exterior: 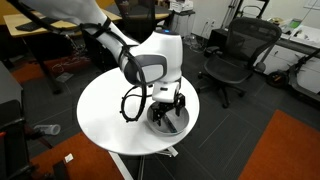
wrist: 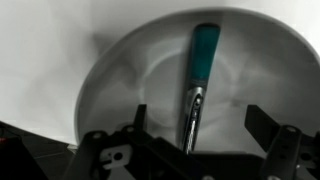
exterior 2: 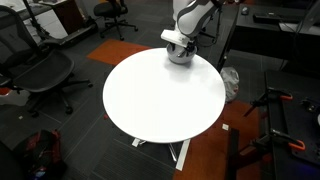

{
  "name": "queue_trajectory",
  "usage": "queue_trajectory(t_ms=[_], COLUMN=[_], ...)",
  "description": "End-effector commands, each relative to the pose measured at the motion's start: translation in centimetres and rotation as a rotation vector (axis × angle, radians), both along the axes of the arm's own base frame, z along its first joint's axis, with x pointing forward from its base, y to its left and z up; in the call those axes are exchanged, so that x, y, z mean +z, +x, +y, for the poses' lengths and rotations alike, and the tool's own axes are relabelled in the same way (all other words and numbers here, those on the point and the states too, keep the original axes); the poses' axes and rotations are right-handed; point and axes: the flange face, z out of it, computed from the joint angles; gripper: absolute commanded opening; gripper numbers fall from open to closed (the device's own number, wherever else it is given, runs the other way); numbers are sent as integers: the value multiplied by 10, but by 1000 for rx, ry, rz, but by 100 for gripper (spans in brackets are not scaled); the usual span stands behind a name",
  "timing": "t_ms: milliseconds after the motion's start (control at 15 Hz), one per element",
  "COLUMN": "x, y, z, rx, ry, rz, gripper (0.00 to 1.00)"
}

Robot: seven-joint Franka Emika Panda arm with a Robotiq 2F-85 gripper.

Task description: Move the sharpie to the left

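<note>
While in the grey bowl (wrist: 115, 85), sharpie (wrist: 200, 70) centred within the wide-spread claw (wrist: 200, 115)

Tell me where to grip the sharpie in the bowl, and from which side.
Grip the sharpie across its slim body, about where teal meets dark, coming down from above. It lies in the bowl, whose curved wall would likely block a sideways approach. The fingers straddle its width, so closing across suits.
</note>
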Motion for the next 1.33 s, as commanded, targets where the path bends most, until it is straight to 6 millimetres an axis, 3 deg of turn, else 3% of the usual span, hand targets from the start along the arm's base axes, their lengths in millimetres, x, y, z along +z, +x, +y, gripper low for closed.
queue_trajectory(t_ms=[0,67,200,800,1000,1267], x=[-9,-12,-16,-7,2,34], y=[2,2,1,8,5,2], z=[-3,-3,-2,-4,-1,8], rx=[24,34,40,59,74,122], ry=[29,29,29,30,36,35], rz=[30,35,42,46,59,41], gripper=[95,74,69,1,5,5])
